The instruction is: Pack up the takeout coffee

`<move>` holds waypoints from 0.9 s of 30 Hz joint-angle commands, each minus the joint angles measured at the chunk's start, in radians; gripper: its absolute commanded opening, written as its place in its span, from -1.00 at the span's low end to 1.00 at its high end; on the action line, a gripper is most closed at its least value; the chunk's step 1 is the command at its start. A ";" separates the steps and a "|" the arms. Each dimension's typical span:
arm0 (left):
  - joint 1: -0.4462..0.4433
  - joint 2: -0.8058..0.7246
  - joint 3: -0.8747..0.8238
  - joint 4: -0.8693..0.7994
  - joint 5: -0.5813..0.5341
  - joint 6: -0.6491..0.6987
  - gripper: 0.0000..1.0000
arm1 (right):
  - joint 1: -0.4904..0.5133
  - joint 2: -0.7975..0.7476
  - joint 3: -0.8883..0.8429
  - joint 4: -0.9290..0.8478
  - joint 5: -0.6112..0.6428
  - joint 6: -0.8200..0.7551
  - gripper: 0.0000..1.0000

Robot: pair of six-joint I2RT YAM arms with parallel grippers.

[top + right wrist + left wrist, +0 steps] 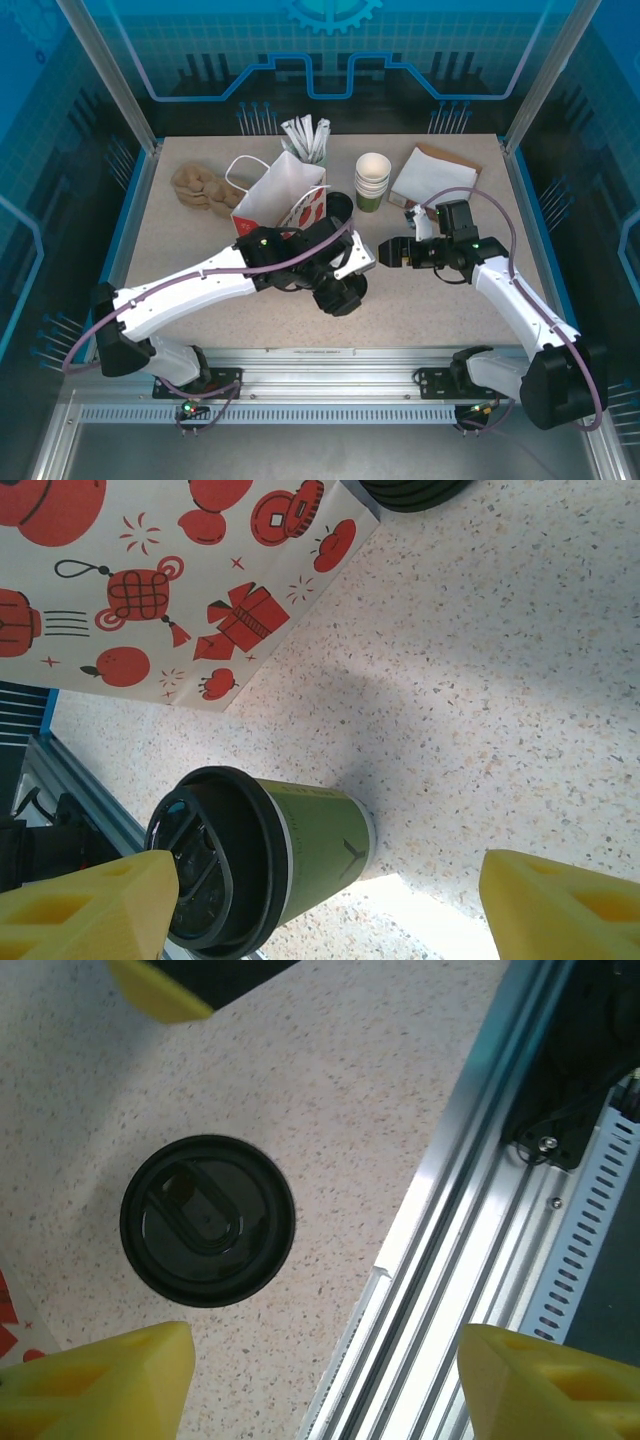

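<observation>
At the near edge of the table (480,680), close to the rail (450,1260) and just off the bag's corner: cup (315,850) upright, lid (207,1220) on and apparently seated all round.

Handling (judgement):
- Paper wall, thin. Expect it to give under a hard squeeze, and a crushed wall could pop the lid.
- Fill level unknown, since the lid hides the inside. Treat as full: keep upright, no tilt.
- Lid is glossy plastic, likely slick, and only a press fit. Not a place to lift from.
- Best hold: across the green wall just below the lid rim, where the rolled lip stiffens the paper. Light force, pads flat on opposite sides.

Left gripper (320,1355): looking straight down on the lid, yellow fingers (100,1380) wide apart, nothing between them, no contact with the cup.

Right gripper (330,880): angled down at the cup from above, jaws likewise apart. The cup sits toward its left finger. The lid edge is close to that finger, and I cannot tell whether they touch. This approach suits the wall grip better than the top-down one.

Bag (150,580): white paper with red prints, standing just behind the cup, mouth open upward in the top view. Light and likely to tip or slide if bumped, so the cup should be lowered in from above.

Further back: spare lids (410,490) beside the bag, and a cup stack (372,180) well apart from the work.
</observation>
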 commanded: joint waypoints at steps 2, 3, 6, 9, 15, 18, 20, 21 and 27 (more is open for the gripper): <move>-0.017 0.022 0.060 -0.058 -0.027 0.074 0.46 | -0.023 -0.005 0.005 -0.033 0.020 -0.023 0.62; -0.015 0.039 0.071 -0.078 -0.047 0.080 0.46 | -0.027 -0.007 0.007 -0.033 0.025 -0.021 0.62; 0.006 0.087 0.098 -0.116 -0.063 0.087 0.48 | -0.048 -0.016 0.018 -0.042 0.054 -0.017 0.64; 0.037 0.138 0.123 -0.129 -0.060 0.089 0.52 | -0.068 -0.033 0.020 -0.061 0.123 -0.017 0.66; 0.055 0.282 0.204 -0.177 -0.072 0.108 0.57 | -0.073 -0.129 -0.044 -0.075 0.277 0.009 0.78; 0.072 0.336 0.235 -0.195 -0.067 0.117 0.60 | -0.076 -0.173 -0.078 -0.065 0.303 0.024 0.84; 0.080 0.367 0.259 -0.219 -0.065 0.123 0.60 | -0.076 -0.181 -0.089 -0.071 0.309 0.024 0.90; 0.083 0.384 0.270 -0.234 -0.066 0.128 0.61 | -0.076 -0.182 -0.092 -0.073 0.315 0.024 0.92; 0.096 0.434 0.309 -0.277 -0.066 0.143 0.62 | -0.078 -0.196 -0.121 -0.057 0.331 0.029 0.93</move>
